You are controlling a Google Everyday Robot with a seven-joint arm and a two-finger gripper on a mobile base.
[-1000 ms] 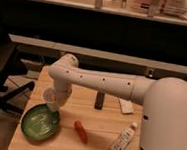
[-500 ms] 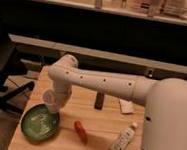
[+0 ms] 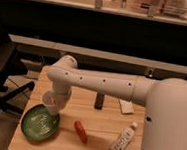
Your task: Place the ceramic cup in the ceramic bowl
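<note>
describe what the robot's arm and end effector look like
The arm is a thick, smooth white tube with rounded joints and a row of small dark dots along its side. The end effector, down over the table's left side, is white too; no cables show.

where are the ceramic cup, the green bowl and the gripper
ceramic cup (image 3: 50, 100): camera view, on its white side wall, above the bowl's right rim
ceramic bowl (image 3: 35, 123): camera view, on its bare green inside
gripper (image 3: 55, 103): camera view, at the arm's lower end, shut on the cup

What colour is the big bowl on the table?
Green, with ring marks inside. The ceramic bowl shows in the camera view, under the tool holding the ceramic cup.
</note>
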